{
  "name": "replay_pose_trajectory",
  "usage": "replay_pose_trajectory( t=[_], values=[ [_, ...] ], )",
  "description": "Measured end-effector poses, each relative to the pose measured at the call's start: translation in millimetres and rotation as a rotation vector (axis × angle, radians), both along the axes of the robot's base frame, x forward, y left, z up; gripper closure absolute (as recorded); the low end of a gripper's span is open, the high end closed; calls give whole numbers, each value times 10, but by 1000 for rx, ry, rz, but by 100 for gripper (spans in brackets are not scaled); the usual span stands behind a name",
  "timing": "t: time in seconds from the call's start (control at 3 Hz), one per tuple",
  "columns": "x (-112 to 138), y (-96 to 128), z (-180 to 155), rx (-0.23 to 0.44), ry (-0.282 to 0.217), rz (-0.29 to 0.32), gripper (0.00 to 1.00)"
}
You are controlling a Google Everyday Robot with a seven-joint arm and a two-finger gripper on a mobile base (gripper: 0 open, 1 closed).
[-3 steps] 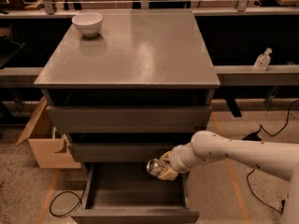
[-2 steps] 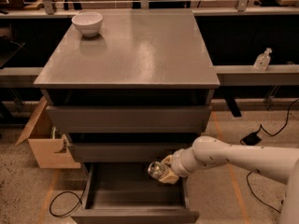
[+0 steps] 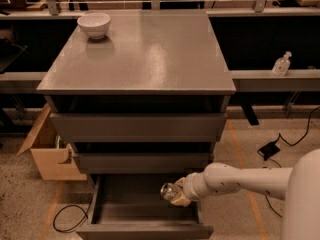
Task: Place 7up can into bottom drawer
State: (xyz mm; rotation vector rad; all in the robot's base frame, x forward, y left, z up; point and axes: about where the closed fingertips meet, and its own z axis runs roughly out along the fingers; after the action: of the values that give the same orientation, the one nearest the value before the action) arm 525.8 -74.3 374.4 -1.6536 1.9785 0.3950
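The grey cabinet's bottom drawer [image 3: 125,204] is pulled open, and its dark inside shows bare. My gripper [image 3: 176,194] comes in from the right on a white arm and is shut on the 7up can [image 3: 168,190], a small silvery can held on its side. The can hangs over the right part of the open drawer, just below the front of the middle drawer [image 3: 142,161]. Whether it touches the drawer floor cannot be told.
A white bowl [image 3: 94,24] stands at the back left of the cabinet top [image 3: 145,59]. A cardboard box [image 3: 50,156] sits on the floor left of the cabinet. A black cable [image 3: 65,219] loops by the drawer's left side. A clear bottle [image 3: 281,64] stands on the right ledge.
My gripper has moved down with the can, from level with the middle drawer's lower edge into the opening of the bottom drawer. The arm has sunk lower.
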Motion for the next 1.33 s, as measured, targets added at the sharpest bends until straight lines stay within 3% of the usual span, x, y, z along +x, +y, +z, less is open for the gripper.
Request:
replay_pose_trajectory(
  t=[0.33, 0.67, 1.33],
  values=[
    [49, -4, -410, 23, -11, -14, 100],
    [118, 112, -1006, 96, 18, -25, 100],
    [184, 169, -1204, 72, 23, -22, 100]
  ],
)
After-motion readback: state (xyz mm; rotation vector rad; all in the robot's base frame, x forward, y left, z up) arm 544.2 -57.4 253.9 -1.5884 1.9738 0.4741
